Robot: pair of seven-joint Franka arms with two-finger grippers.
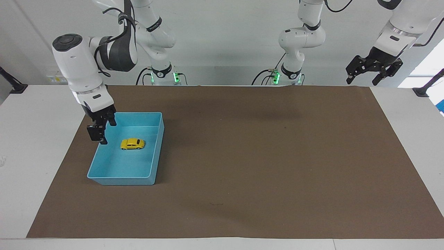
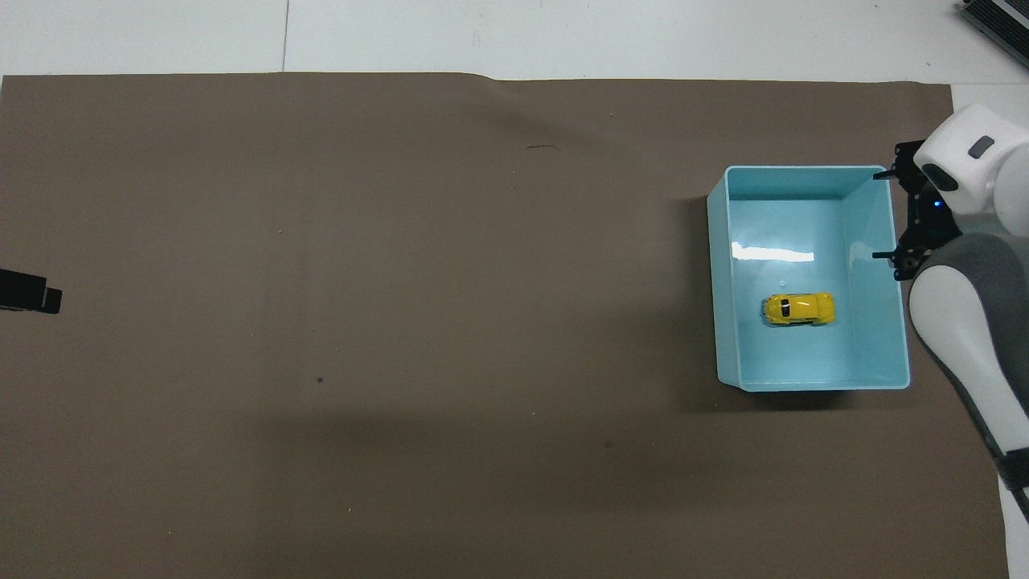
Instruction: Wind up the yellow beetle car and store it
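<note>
Now right end effector (image 1: 100, 130) hangs over bin rim (image 1: 93, 163)

One yellow beetle car (image 1: 132, 143), one blue bin (image 1: 158, 152), one brown mat (image 1: 263, 156).

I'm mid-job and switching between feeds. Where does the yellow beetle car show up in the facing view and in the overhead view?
Facing view: the yellow beetle car sits inside the blue bin, left of centre in the picture.
Overhead view: the same car lies in the bin, at the picture's right.
Shared landmark: the blue bin on the brown mat, at the right arm's end of the table.
</note>
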